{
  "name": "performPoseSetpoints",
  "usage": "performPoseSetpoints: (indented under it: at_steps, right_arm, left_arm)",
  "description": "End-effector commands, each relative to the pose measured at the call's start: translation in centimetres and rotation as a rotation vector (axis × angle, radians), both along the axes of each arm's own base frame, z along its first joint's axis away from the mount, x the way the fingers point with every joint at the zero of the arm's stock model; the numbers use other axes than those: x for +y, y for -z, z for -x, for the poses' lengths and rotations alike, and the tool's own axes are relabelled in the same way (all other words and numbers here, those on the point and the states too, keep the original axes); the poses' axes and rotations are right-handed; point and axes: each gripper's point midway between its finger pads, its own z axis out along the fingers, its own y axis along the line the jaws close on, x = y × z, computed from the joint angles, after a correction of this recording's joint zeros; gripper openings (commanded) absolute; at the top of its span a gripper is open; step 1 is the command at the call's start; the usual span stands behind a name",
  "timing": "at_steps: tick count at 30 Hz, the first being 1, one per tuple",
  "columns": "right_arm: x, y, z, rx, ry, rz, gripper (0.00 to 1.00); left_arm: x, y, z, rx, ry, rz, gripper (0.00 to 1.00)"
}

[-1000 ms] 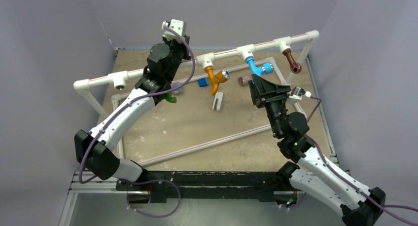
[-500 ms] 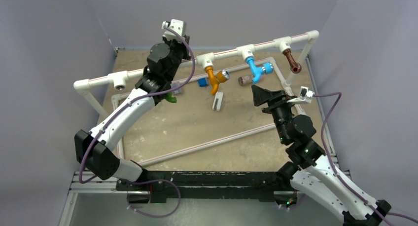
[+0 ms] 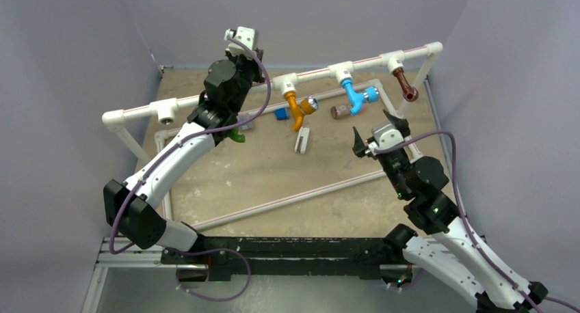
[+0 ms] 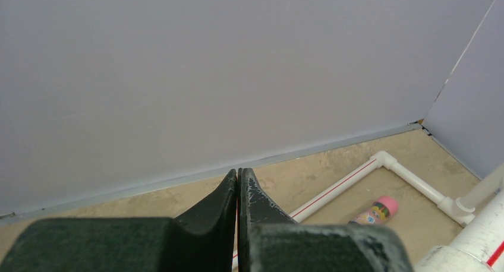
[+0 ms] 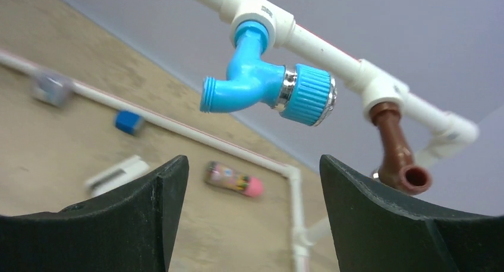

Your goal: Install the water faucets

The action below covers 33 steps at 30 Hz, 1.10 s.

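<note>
Jaws spread wide, right end effector (image 3: 375,128) tilts up toward blue faucet (image 3: 354,98).

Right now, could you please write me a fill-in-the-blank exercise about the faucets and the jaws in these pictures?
1. On the pipe, the faucet between the orange faucet and the brown faucet is ___.
2. The right jaws are ___.
3. The left jaws are ___.
4. The cylinder has a ___ cap.

Missing words: blue; open; shut; pink.
</note>
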Motion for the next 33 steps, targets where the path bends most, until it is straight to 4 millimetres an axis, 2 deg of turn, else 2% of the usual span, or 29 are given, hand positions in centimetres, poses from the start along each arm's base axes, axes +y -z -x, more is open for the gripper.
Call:
performPoseSetpoints:
  at_steps: [1, 5, 8, 11, 16, 24, 33]
  right_arm:
    - [-1.6, -1.5, -0.3, -0.215, 0.074, 0.416, 0.83]
    - [-2.5, -2.5, -1.1, -0.326, 0.174, 0.620, 0.84]
    - [-2.9, -4.5, -1.2, -0.428, 0.239, 0.714, 0.85]
    - [-2.8, -5.9, -1.6, -0.499, 0.290, 0.818, 0.86]
    - [-1.7, -6.8, -2.5, -0.581, 0.339, 0.957, 0.87]
    - [0.7, -6.9, -3.7, -0.625, 0.302, 1.011, 0.86]
    - [1.5, -5.7, -4.8, -0.581, 0.283, 1.023, 0.72]
  left_arm:
    - [-0.4, 19.0, 2.5, 0.479, 0.076, -0.346, 0.00]
    - [-0.5, 19.0, 2.6, 0.479, 0.080, -0.347, 0.00]
    - [-0.5, 18.9, 2.6, 0.477, 0.078, -0.346, 0.00]
    - [-0.5, 18.9, 2.6, 0.477, 0.080, -0.346, 0.00]
    - [-0.5, 19.0, 2.6, 0.479, 0.079, -0.347, 0.00]
    - [-0.5, 19.0, 2.6, 0.478, 0.078, -0.349, 0.00]
    - [-0.5, 18.9, 2.6, 0.478, 0.081, -0.347, 0.00]
